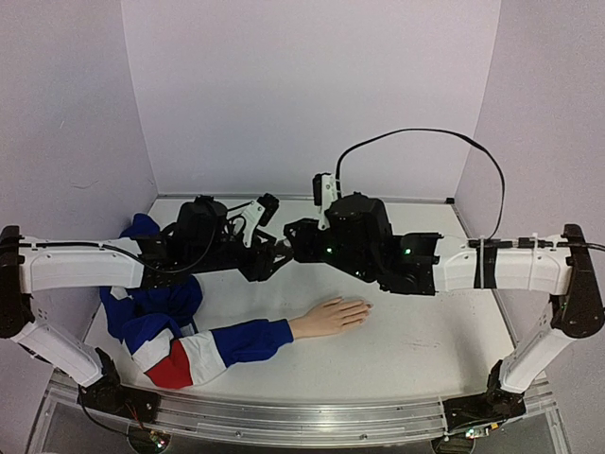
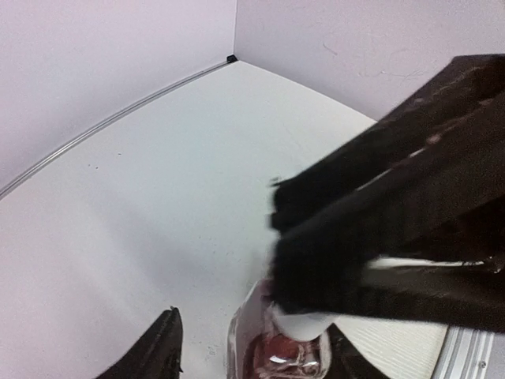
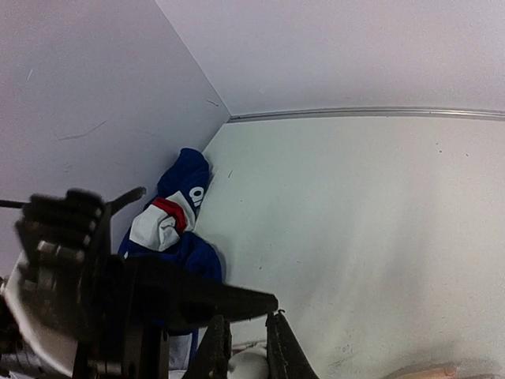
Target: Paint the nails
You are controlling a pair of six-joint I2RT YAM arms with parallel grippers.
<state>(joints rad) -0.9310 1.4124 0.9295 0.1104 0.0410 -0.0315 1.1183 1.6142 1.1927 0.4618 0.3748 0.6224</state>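
The mannequin hand (image 1: 329, 317) lies palm down on the table, its blue, white and red sleeve (image 1: 203, 350) trailing left. The nails (image 1: 364, 307) at its fingertips are too small to make out. Both grippers meet in the air behind the hand. My right gripper (image 3: 248, 347) is shut on the pale cap (image 3: 252, 367) of the polish bottle (image 2: 276, 355). The bottle's red-filled glass body sits between the fingers of my left gripper (image 2: 252, 355), which is open: its left finger (image 2: 162, 351) stands clear of the glass. The right gripper's dark fingers (image 2: 355, 237) cover the cap from above.
The rest of the blue garment (image 3: 177, 213) is bunched in the back left corner against the wall. Pale walls close in the table (image 1: 406, 350) on three sides. A metal rail (image 1: 284, 416) runs along the near edge.
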